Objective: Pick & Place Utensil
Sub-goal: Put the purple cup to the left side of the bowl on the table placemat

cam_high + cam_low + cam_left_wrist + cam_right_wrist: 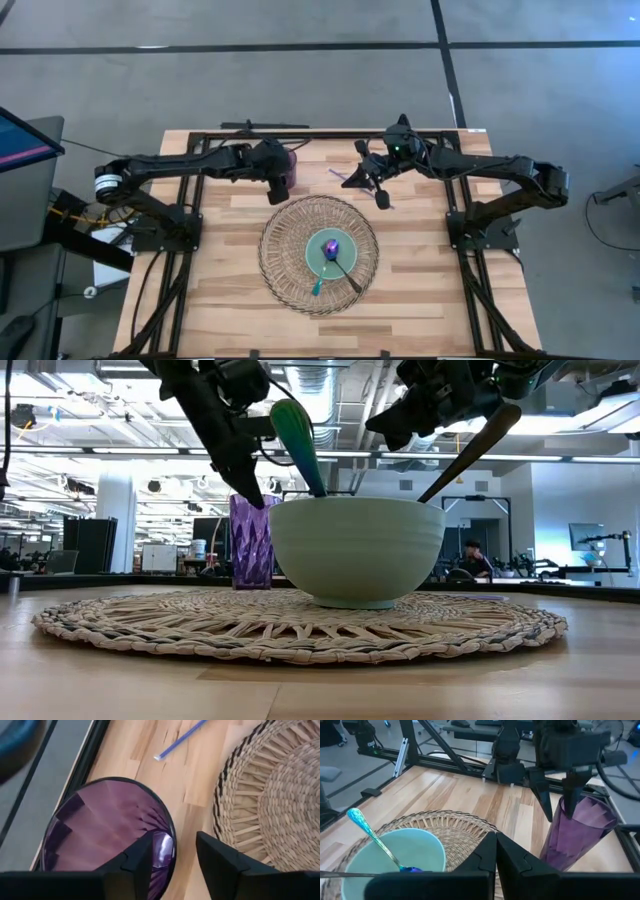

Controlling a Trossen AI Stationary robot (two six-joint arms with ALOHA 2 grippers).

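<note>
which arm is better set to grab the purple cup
Left. The left tool is open astride the cup rim, one finger inside and one outside. The right tool is shut and hangs high above the mat edge, away from the cup.

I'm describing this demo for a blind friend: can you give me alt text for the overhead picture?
Seen from above, a pale green bowl holding two spoons sits on a round woven mat on a wooden table. The left gripper straddles the rim of a purple cup; the right gripper hovers nearby, shut.
</note>
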